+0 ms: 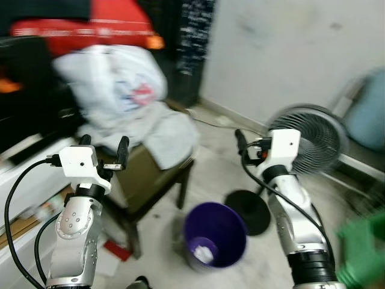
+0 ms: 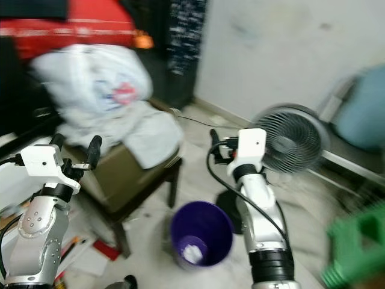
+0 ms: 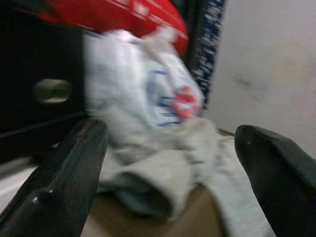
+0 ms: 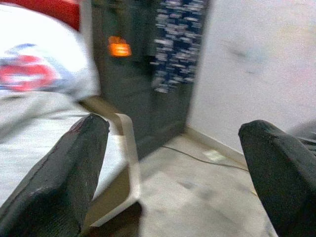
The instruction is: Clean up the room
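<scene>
Both eye views are blurred. My left gripper (image 1: 103,146) is raised and open in front of a wooden chair (image 1: 157,180), with nothing between its fingers. On the chair lie a white plastic bag with a red and blue print (image 1: 117,81) and a crumpled grey cloth (image 1: 171,135). My right gripper (image 4: 173,126) is open and empty too, held up over the floor beside the chair. Between my arms a purple bin (image 1: 215,233) stands on the floor with a white crumpled wad (image 1: 204,251) inside.
A floor fan (image 1: 313,138) on a round black base (image 1: 249,211) stands close behind my right arm. A green crate (image 1: 364,250) is at the right edge. White furniture with black boxes on top and a red object (image 1: 90,24) behind lines the left. Papers (image 1: 114,250) litter the floor under the chair.
</scene>
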You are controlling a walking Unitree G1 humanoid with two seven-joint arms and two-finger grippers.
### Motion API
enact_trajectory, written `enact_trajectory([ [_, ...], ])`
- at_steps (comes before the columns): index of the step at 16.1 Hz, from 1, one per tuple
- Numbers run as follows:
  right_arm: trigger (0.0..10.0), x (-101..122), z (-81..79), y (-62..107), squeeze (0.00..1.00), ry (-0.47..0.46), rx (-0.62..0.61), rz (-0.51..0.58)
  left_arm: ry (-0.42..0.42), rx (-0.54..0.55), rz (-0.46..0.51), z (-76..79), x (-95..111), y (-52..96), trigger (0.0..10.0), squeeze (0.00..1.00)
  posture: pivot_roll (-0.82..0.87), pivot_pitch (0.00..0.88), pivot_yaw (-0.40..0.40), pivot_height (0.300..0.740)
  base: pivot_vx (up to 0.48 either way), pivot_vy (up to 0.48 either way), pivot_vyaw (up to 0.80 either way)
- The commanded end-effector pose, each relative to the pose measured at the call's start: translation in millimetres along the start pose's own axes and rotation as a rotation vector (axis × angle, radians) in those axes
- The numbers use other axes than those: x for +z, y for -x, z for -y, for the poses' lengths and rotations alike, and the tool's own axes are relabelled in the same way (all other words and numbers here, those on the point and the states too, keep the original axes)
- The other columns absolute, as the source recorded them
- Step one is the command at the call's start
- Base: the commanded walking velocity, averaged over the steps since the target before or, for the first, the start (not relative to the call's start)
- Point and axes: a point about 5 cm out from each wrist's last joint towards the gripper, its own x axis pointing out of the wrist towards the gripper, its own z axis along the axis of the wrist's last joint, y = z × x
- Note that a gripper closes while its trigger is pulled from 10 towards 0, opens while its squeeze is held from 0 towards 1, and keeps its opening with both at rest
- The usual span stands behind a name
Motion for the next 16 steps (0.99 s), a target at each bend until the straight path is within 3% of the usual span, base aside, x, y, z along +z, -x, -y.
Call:
enact_trajectory([
  [1,10.0,5,-2.4,-0.1,0.00,0.000,0.002,0.015,-0.012,0.002,-0.008,-1.3,-1,2.6,10.0,0.00,-0.03,0.000,-0.084,0.740,0.000,0.000,0.80],
  [10,10.0,3,-3.1,2.8,0.00,-0.038,-0.026,0.016,-0.026,-0.036,-0.027,4.1,0,8.4,10.0,0.00,-0.02,0.000,-0.058,0.740,0.000,0.000,0.80],
  [15,10.0,2,-1.6,3.0,0.00,-0.007,-0.059,-0.008,-0.038,-0.043,-0.018,9.3,0,8.3,10.0,0.00,-0.03,0.000,-0.063,0.740,0.000,0.000,0.00],
  [16,10.0,3,-2.4,2.5,0.00,0.039,-0.051,0.008,-0.036,-0.043,-0.020,10.5,0,7.8,10.0,0.00,-0.03,0.000,-0.066,0.740,0.000,0.000,0.00],
])
